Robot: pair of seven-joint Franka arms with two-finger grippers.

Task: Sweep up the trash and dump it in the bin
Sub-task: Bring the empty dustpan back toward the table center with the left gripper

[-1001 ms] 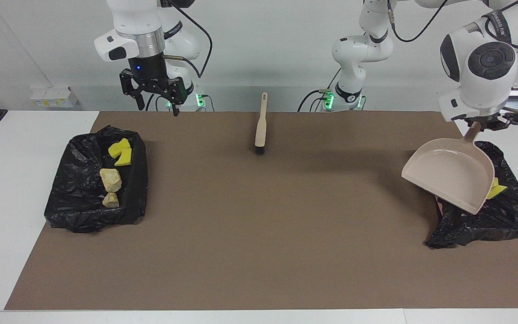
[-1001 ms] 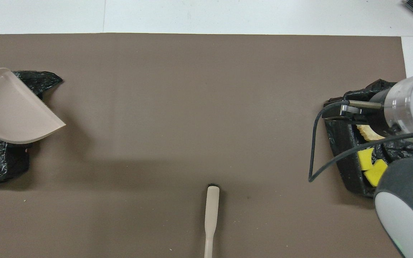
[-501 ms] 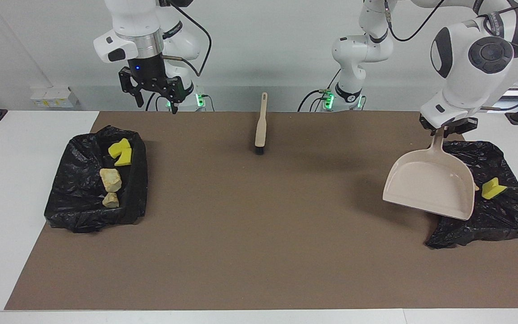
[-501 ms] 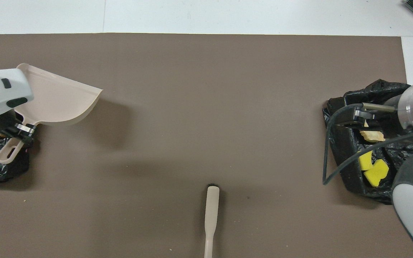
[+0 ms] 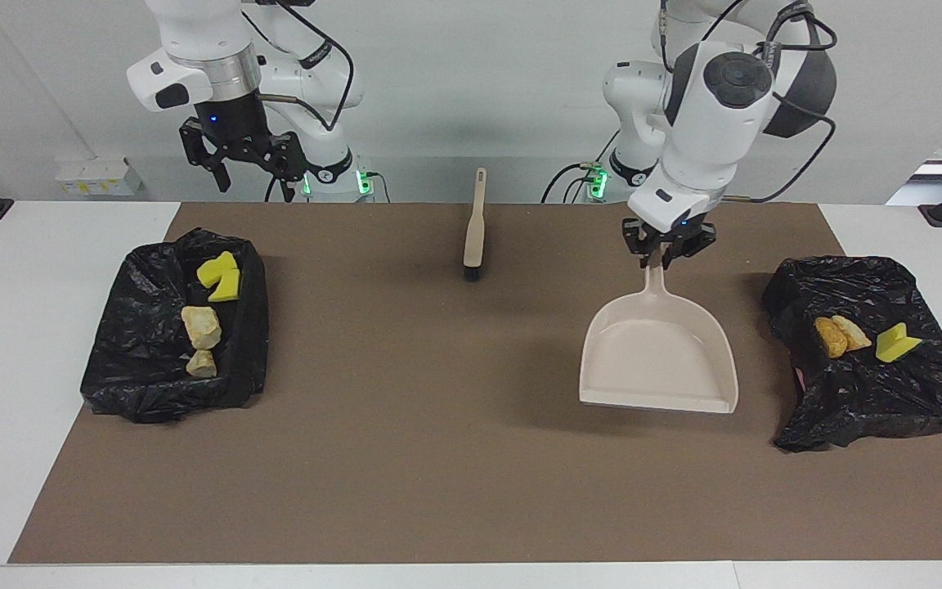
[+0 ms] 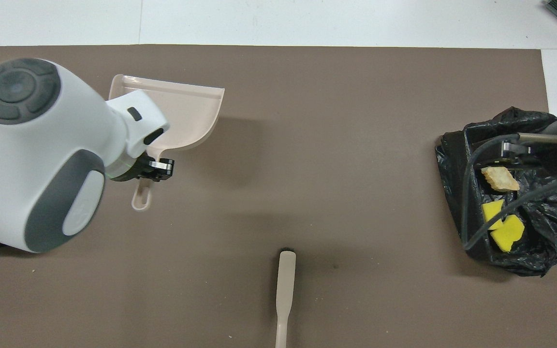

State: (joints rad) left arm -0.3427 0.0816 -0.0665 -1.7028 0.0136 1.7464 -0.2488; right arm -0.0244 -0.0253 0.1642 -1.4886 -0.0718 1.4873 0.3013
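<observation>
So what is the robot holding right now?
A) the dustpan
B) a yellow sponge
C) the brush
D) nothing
A: the left gripper is shut on the handle of the dustpan, while the brush lies untouched on the mat.

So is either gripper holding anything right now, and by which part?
The left gripper holds the dustpan by its handle, up over the mat. The right gripper is open and holds nothing.
</observation>
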